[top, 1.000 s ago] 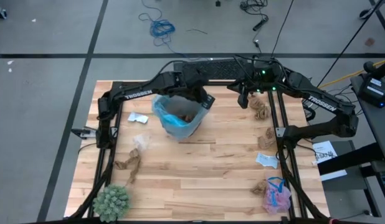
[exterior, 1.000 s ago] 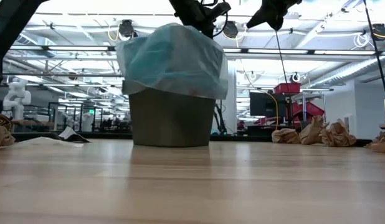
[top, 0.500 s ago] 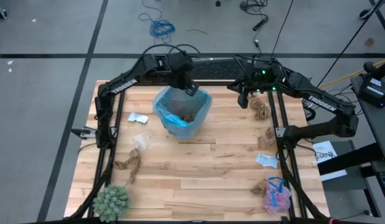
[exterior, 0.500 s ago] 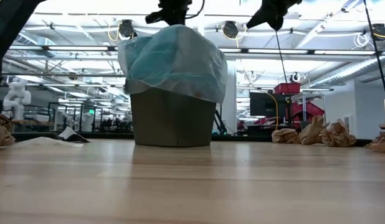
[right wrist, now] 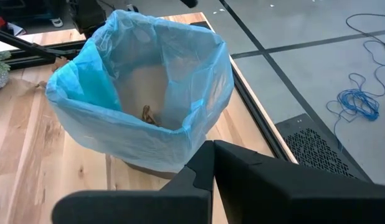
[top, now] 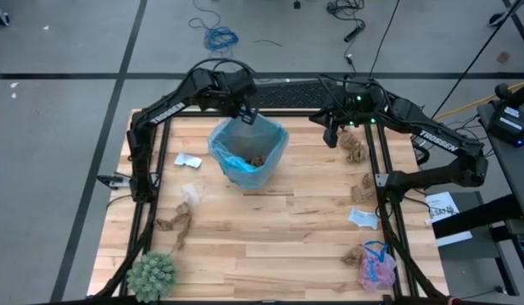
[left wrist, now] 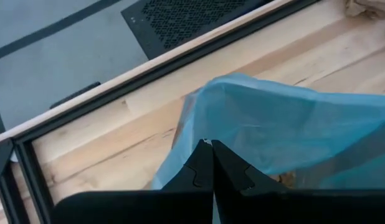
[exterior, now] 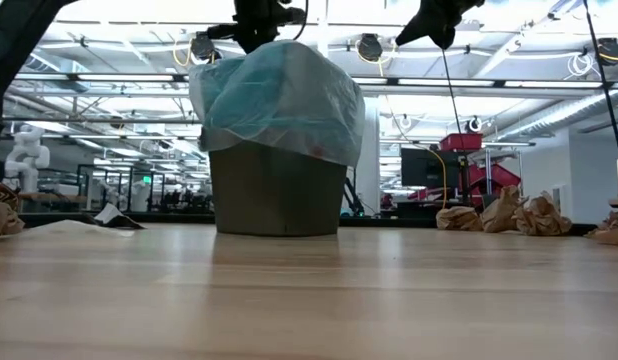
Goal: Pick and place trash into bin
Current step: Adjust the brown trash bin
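1. At the table's 7 o'clock corner you have the green spiky plant [top: 152,274]; it is not trash, so leave it alone.
2. Just above it, toward 8 o'clock, lies a brown paper wad [top: 175,222], with a pale crumpled scrap [top: 192,193] near it and a white paper bit [top: 188,160] toward 9 o'clock. I judge all three light and soft. Pinch a wad across its lumpy middle. The flat bit needs a raised edge to catch.
3. Your left gripper [top: 248,115] hangs over the far rim of the bin [top: 245,174], at about 11 o'clock on the table. The left wrist view shows its fingers pressed together with nothing between them.
4. The bin stands left of centre toward the back. Its light-blue bag is thin and likely shifts easily, so keep clear of the rim. A brown scrap [right wrist: 147,115] already lies inside.
5. Your right gripper [top: 331,135] waits at about 1 o'clock, its fingers closed and empty in its wrist view.
6. Down the right edge you have a crumpled brown wad [top: 355,148] at 2 o'clock, another brown wad [top: 363,188] at 3 o'clock and a white scrap [top: 363,219] at 4 o'clock.
7. At 5 o'clock the pink mesh puff [top: 376,269] sits with its blue string [top: 376,251]. It looks springy and snag-prone, so take the body rather than the string.
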{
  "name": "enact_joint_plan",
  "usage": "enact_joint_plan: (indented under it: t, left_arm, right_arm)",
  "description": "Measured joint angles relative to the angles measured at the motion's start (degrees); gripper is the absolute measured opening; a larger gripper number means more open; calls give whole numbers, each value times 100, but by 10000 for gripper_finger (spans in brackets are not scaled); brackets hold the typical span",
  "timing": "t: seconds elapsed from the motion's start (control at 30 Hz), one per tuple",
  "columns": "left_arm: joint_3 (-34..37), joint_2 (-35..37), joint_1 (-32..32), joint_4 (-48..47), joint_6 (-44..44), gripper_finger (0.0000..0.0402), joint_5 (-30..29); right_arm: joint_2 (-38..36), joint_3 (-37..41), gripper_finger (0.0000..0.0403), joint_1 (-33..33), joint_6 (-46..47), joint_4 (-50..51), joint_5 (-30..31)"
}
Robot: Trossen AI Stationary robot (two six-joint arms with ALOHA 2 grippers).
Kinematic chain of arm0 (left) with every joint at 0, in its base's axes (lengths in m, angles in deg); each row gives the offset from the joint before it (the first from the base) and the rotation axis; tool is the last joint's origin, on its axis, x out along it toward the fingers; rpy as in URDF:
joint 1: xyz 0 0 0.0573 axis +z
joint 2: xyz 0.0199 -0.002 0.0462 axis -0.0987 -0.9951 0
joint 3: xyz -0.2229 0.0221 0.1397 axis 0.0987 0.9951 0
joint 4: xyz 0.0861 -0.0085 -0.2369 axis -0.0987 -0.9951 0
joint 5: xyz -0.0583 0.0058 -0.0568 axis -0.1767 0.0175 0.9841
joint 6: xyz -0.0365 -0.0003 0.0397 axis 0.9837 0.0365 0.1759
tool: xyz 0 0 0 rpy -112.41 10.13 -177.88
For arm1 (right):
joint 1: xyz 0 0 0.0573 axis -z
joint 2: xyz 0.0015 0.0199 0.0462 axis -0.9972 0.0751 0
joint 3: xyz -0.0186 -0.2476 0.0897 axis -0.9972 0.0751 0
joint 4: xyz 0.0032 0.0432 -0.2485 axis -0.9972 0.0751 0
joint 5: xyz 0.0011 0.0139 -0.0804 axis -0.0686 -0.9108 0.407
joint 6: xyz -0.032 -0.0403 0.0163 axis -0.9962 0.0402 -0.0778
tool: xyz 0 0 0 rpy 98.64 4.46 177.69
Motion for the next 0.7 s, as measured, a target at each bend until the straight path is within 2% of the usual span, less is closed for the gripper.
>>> enact_joint_plan:
  t: [0.23,0.47,0.7]
  left_arm:
    - [2,-75,115,-1,-42,0,-210]
    - [2,-483,470,0,-377,0,-213]
    - [2,-754,688,2,-502,0,679]
  right_arm:
    - [0,0,0,-2,-39,0,-2]
    - [0,0,0,-2,-127,-17,-2]
    - [0,0,0,-2,-164,-17,-4]
